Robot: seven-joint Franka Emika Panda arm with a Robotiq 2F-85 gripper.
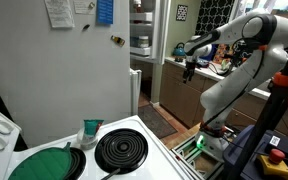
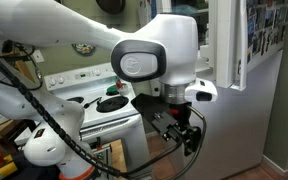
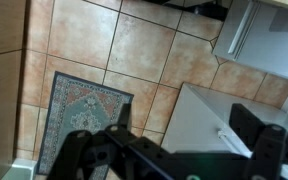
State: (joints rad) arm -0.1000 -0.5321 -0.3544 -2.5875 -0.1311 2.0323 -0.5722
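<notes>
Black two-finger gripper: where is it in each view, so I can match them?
In an exterior view: black two-finger gripper upper right of centre, in mid-air.
In an exterior view: lower centre, under the white wrist.
Wrist view: along the bottom edge, jaws open over floor tiles.
Shared landmark: white stove with black coil burners, in both exterior views.

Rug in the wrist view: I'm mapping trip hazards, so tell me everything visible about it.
The rug is a small rectangular mat, apparently woven, with a dark blue border around a pale teal patterned field. It lies flat, roughly in line with the tan tile floor, nothing on it; the gripper, jaws open, hangs above and hides its near end.
</notes>
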